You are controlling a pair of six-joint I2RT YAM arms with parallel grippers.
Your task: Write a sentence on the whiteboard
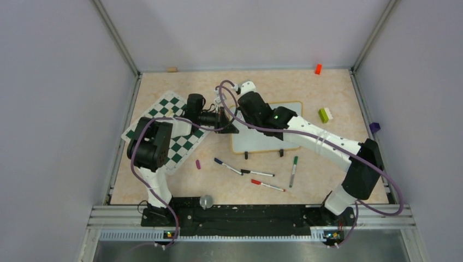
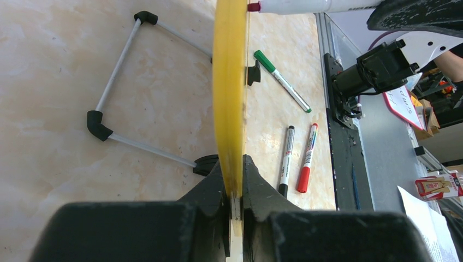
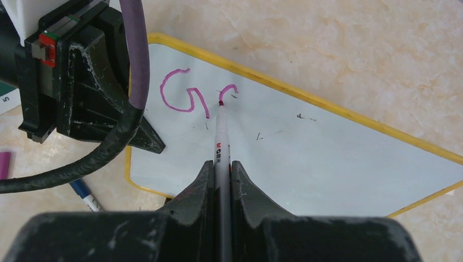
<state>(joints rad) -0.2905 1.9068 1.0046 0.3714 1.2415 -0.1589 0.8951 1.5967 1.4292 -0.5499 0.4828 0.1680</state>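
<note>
The whiteboard [image 1: 262, 143] with its yellow frame lies tilted at mid-table, propped on a wire stand [image 2: 117, 82]. My left gripper [image 2: 235, 166] is shut on its yellow left edge [image 2: 229, 82]; seen from above, that gripper [image 1: 232, 126] is at the board's left side. My right gripper [image 3: 221, 164] is shut on a white marker [image 3: 221, 136], whose tip touches the whiteboard [image 3: 306, 158] near its upper left corner. Of the sentence [image 3: 185, 95], only a purple "G" and the start of a second letter show.
A green-and-white chessboard mat [image 1: 164, 117] lies under the left arm. Blue [image 1: 226, 166], black [image 1: 257, 173], red [image 1: 267, 185] and green [image 1: 294, 170] markers lie in front of the board, with a purple cap [image 1: 198, 164]. A green-white block [image 1: 325, 114] and an orange block [image 1: 318, 69] sit right.
</note>
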